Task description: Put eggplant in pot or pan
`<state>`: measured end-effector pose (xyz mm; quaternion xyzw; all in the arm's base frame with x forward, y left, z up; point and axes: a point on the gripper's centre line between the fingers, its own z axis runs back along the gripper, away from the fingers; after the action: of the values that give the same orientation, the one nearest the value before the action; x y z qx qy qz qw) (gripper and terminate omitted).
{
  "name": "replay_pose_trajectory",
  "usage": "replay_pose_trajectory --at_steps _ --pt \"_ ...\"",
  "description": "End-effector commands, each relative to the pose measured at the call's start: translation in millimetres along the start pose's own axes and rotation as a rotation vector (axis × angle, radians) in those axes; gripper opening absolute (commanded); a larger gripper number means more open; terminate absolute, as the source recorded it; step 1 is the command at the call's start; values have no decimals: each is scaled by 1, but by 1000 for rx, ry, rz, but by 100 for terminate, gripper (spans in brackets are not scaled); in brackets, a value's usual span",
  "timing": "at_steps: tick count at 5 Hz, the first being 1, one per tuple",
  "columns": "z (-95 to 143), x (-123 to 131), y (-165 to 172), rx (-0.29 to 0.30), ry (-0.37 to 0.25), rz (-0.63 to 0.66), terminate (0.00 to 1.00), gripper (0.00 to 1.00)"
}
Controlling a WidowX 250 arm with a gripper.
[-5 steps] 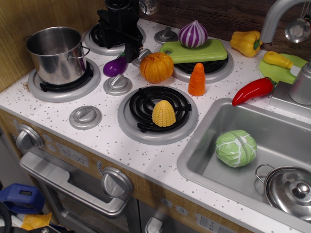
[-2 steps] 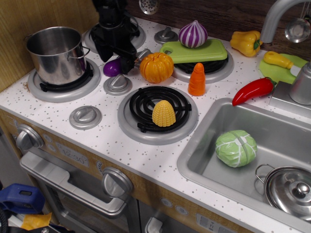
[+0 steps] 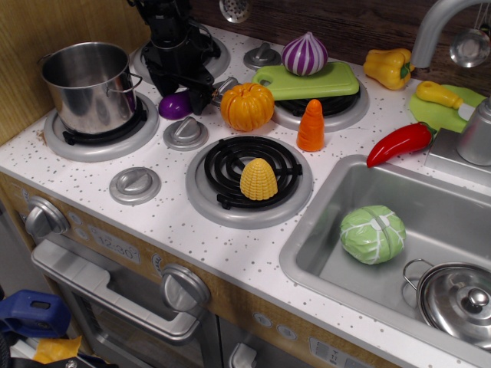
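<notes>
The small purple eggplant (image 3: 173,106) lies on the white counter between the back-left burner and the orange pumpkin (image 3: 247,106). My black gripper (image 3: 181,98) has come down over it, with one finger on each side and the jaws apart. The right finger hides the eggplant's stem end. The eggplant still rests on the counter. The tall shiny steel pot (image 3: 88,96) stands on the front-left burner, a short way left of the gripper, and looks empty.
A striped onion (image 3: 304,54) sits on a green board (image 3: 307,80). A carrot (image 3: 311,125), corn (image 3: 258,180), red pepper (image 3: 400,142) and yellow pepper (image 3: 388,67) lie around. The sink (image 3: 322,253) holds a cabbage (image 3: 373,234) and a small lidded pot (image 3: 459,299).
The gripper moved left and down from behind the eggplant until it straddled it. The eggplant has shifted slightly left.
</notes>
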<state>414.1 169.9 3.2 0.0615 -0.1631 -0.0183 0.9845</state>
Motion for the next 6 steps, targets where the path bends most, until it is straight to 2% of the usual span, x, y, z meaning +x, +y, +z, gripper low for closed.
replay_pose_trajectory --at_steps 1,3,4,6 --pt "13 13 3 -8 1 14 0 0" --pt "55 30 2 57 24 4 0 0" --pt "75 44 2 69 47 9 0 0" --pt "100 35 -3 150 53 34 0 0"
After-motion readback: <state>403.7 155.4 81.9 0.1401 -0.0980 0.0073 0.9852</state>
